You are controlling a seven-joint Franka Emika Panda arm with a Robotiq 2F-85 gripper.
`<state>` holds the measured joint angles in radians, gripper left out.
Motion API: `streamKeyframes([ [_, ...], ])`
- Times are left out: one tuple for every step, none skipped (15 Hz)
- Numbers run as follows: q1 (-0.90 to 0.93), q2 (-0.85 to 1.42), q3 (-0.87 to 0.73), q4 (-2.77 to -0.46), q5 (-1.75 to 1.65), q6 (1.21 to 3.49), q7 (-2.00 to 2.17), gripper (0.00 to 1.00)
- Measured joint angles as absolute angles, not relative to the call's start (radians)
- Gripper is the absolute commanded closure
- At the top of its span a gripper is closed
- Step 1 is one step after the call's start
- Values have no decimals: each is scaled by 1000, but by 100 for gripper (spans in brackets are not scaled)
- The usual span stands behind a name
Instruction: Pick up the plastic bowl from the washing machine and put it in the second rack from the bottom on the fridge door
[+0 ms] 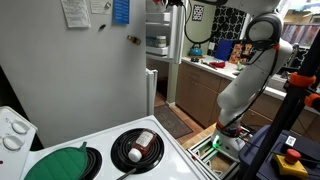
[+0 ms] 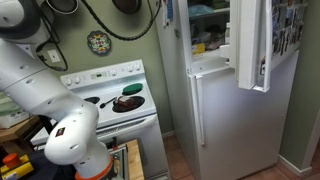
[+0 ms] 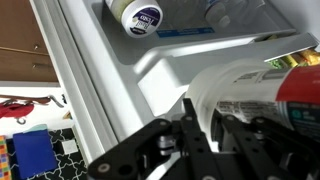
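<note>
Up against the inside of the fridge door, the gripper (image 3: 213,128) is clenched on the plastic bowl (image 3: 255,95). In the wrist view its black fingers press the whitish tub, whose red and green parts show toward the right. Just beyond the bowl lies a white moulded door rack (image 3: 150,70), and a round lidded tub (image 3: 135,15) sits on a rack further off. Which rack from the bottom this is cannot be told from these views.

In an exterior view the arm (image 1: 245,80) reaches high from beside the end of the kitchen counter (image 1: 205,66), close beside the electric stove (image 1: 172,150). On that flat white top a black coil burner sits toward the front edge with a small red and white item on it. A green disc (image 1: 62,163) lies nearer the back edge, by the knobs.

By this showing the pick-up and carry are done. What is left is to settle the bowl into the second rack from the bottom and let go.
</note>
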<state>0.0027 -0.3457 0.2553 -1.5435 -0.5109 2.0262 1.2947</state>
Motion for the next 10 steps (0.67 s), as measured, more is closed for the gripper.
streamKeyframes([
  [1,-344,252,-1543,-493,2027,1302,97],
  [-1,-342,248,-1543,-477,2029,1312,97],
  [-3,-339,244,-1543,-464,2033,1321,97],
  [-5,-337,241,-1543,-454,2042,1330,97],
  [-6,-334,237,-1543,-447,2058,1336,97],
  [-9,-332,234,-1543,-442,2075,1342,97],
  [-11,-330,232,-1543,-439,2093,1349,97],
  [-13,-328,230,-1543,-435,2110,1354,97],
  [-16,-325,228,-1543,-432,2125,1361,97],
  [-19,-322,227,-1543,-432,2137,1370,97],
])
